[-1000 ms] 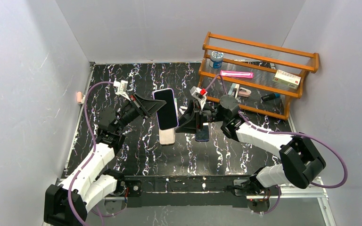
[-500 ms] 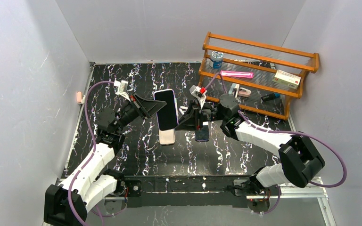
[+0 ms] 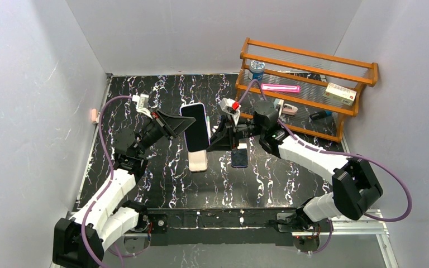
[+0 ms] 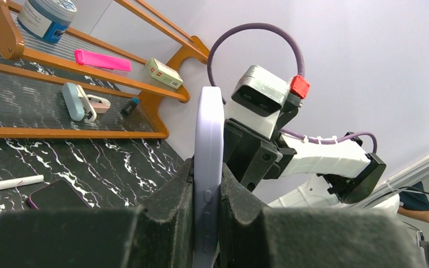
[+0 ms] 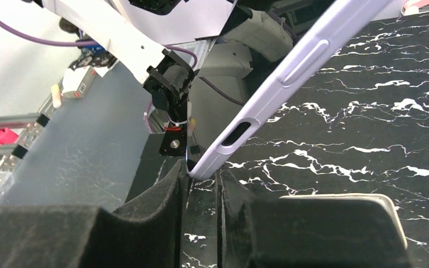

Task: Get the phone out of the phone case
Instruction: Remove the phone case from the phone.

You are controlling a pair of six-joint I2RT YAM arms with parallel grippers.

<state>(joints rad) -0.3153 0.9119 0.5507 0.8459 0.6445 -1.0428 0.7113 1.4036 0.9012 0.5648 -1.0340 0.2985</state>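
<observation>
The phone (image 3: 195, 127), dark screen facing up, sits in a lavender phone case (image 4: 209, 134) and is held tilted above the table. My left gripper (image 3: 186, 126) is shut on the cased phone's left long edge; in the left wrist view its pads (image 4: 181, 190) press both faces of the case beside the side buttons. My right gripper (image 3: 209, 145) comes in from the right. In the right wrist view the case's lower corner (image 5: 206, 167) sits between the right gripper's (image 5: 202, 174) fingertips, which are pinched on it.
A pale pink phone (image 3: 198, 161) and a dark phone (image 3: 239, 158) lie on the black marbled table (image 3: 145, 95) below. A white pen (image 4: 8, 183) lies near the dark one. The wooden shelf (image 3: 313, 58) at back right carries a can (image 3: 256, 70), a pink bar (image 3: 280, 88) and a box (image 3: 339, 93).
My right gripper has barely moved at the case's lower corner, and its jaws have narrowed onto it. The left gripper with the phone has barely shifted.
</observation>
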